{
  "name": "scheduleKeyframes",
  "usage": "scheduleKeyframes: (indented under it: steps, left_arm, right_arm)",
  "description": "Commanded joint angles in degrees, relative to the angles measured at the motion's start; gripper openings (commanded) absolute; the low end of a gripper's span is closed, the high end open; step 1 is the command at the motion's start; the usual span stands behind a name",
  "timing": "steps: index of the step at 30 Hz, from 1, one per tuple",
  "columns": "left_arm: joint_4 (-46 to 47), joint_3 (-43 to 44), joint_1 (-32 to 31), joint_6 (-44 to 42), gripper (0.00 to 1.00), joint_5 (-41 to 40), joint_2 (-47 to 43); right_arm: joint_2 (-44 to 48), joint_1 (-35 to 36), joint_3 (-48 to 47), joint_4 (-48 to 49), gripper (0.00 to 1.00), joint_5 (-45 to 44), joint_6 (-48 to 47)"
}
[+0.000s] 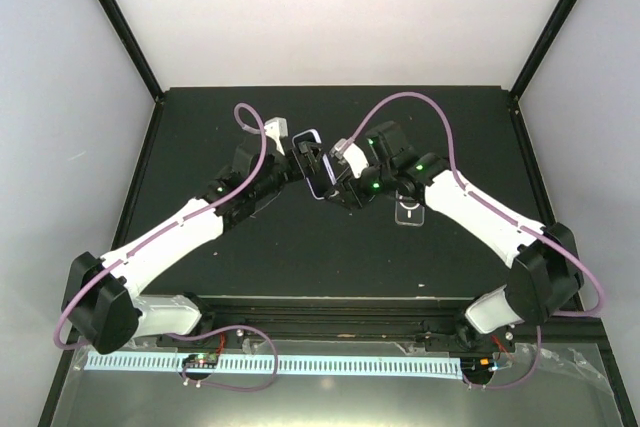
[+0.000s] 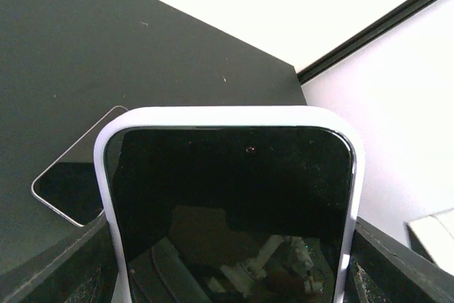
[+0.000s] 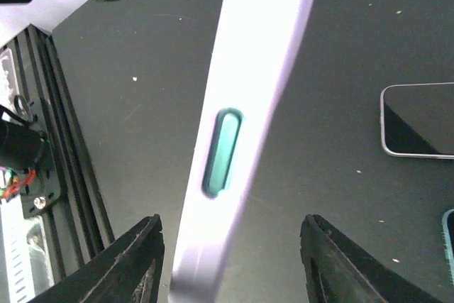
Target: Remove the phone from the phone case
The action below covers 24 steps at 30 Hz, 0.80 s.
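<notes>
The left gripper (image 2: 227,278) is clamped across the pale lilac rubbery phone case (image 2: 234,115), holding it above the black table (image 1: 300,247), mid-width and toward the far edge. The black-glass phone (image 2: 227,196) sits inside. The right gripper (image 3: 230,250) straddles the case's side, jaws apart and touching nothing. Closing there would likely pinch case and phone together, and a freed phone could drop.
</notes>
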<state>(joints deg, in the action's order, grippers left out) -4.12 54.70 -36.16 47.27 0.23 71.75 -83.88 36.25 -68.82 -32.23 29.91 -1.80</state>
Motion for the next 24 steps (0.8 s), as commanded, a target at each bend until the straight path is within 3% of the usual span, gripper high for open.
scheduleKeyframes:
  steps: [1, 6, 9, 11, 14, 15, 19, 24]
  left_arm:
    - [4.35, 0.68, -0.89, 1.3, 0.33, -0.71, -2.01]
    - [3.88, -0.04, -1.27, 1.06, 0.33, -1.55, -3.18]
    - [4.04, -0.72, -1.39, 0.73, 0.35, -1.83, -3.84]
    - [4.18, -0.88, -1.45, -0.6, 0.49, -1.51, -4.15]
    - [2.67, -0.01, -0.76, -3.7, 0.92, -2.21, -4.16]
    - [1.22, 0.61, 0.14, -4.48, 0.98, -1.85, -4.16]
    - [3.62, -1.38, 6.06, -7.54, 0.99, 8.27, -6.38]
    - [22.24, -12.62, 9.81, -8.46, 0.99, 25.38, -12.21]
  right_arm:
    - [-1.65, 1.51, -2.22, 4.45, 0.53, -0.06, 2.82]
    - [-1.37, 1.76, -2.34, 5.53, 0.43, 1.37, 5.16]
    - [-0.88, 1.72, -2.2, 5.9, 0.24, 1.5, 5.7]
    - [-0.8, 1.65, -2.4, 5.8, 0.12, 1.66, 6.25]
    - [-0.89, 1.43, -3.36, 3.9, 0.03, 1.05, 6.76]
    - [-0.61, 1.23, -3.56, 3.36, 0.02, 1.1, 6.56]
    - [1.92, -0.65, -2.66, 2.07, 0.01, 3.83, 4.56]
    - [5.83, -3.4, -1.49, -2.19, 0.01, 12.9, -1.79]
